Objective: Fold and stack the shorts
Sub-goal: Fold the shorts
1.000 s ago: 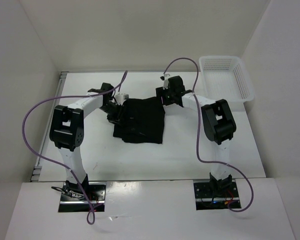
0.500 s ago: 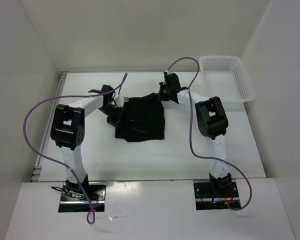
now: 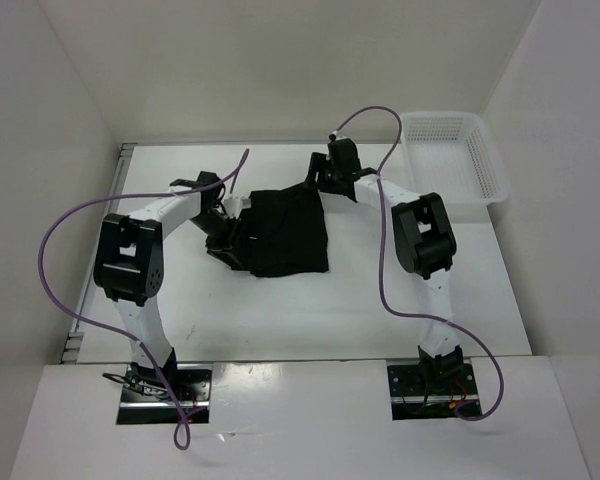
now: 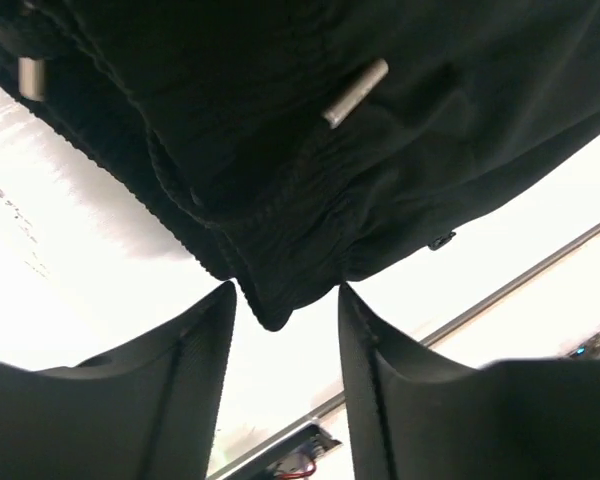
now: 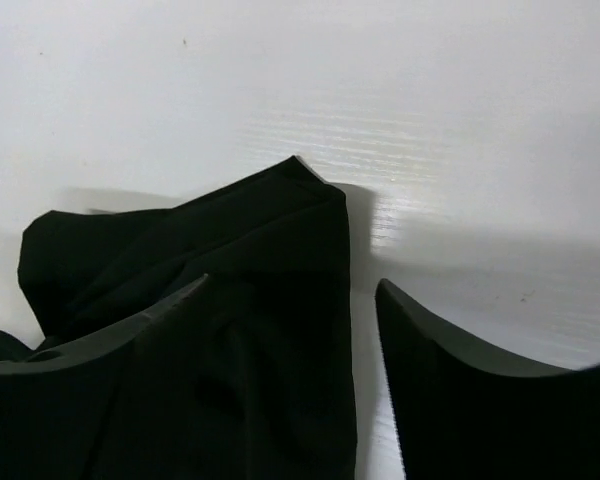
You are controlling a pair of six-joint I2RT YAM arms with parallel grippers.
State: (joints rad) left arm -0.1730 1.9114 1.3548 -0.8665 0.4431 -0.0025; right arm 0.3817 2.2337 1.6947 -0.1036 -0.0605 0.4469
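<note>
The black shorts (image 3: 285,235) lie bunched on the white table between the two arms. My left gripper (image 3: 224,228) is at their left edge. In the left wrist view its gripper (image 4: 285,288) is open, with a corner of the ribbed waistband (image 4: 270,235) reaching just between the fingertips, and a silver drawstring tip (image 4: 355,92) lies on the cloth. My right gripper (image 3: 320,182) is at the shorts' far right corner. In the right wrist view its gripper (image 5: 292,282) is open, and the shorts' corner (image 5: 280,220) lies between its jaws, with the left finger over the cloth.
A white mesh basket (image 3: 452,155) stands at the back right of the table. White walls enclose the table on the left, back and right. Purple cables loop over both arms.
My right gripper has moved slightly back, to the shorts' far right corner. The shorts have shifted slightly towards the back. My left gripper has stayed at their left edge.
</note>
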